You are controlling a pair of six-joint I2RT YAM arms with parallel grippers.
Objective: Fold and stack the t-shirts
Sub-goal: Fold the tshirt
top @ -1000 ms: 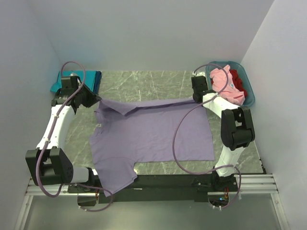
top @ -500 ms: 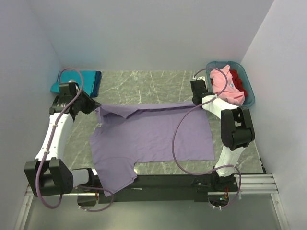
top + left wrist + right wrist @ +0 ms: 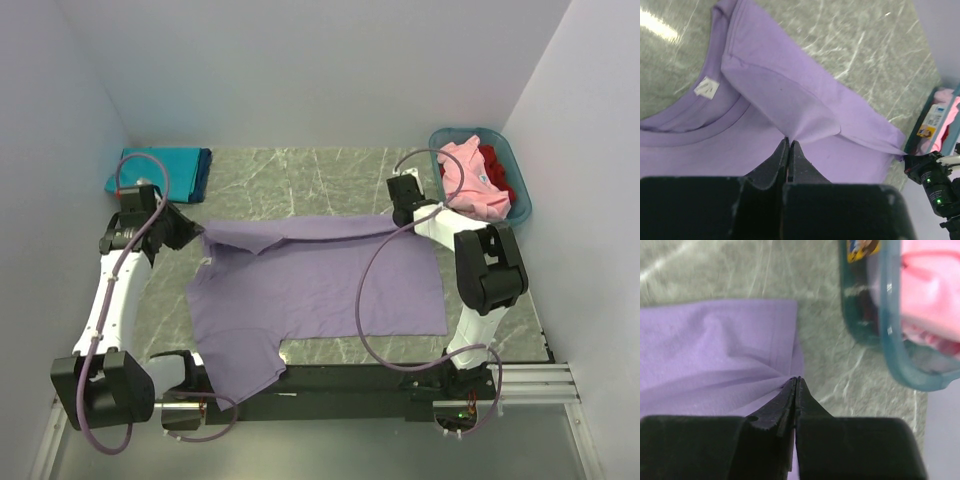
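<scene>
Lavender t-shirt lies crosswise, collar left.

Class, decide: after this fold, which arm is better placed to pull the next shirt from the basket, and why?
Likely the right. The right gripper, pinching the lavender shirt, sits beside the basket holding the pink shirt; the left gripper is across the table.

Green marbled table under a spread lavender t-shirt, folded teal shirt far left, blue basket far right.
</scene>
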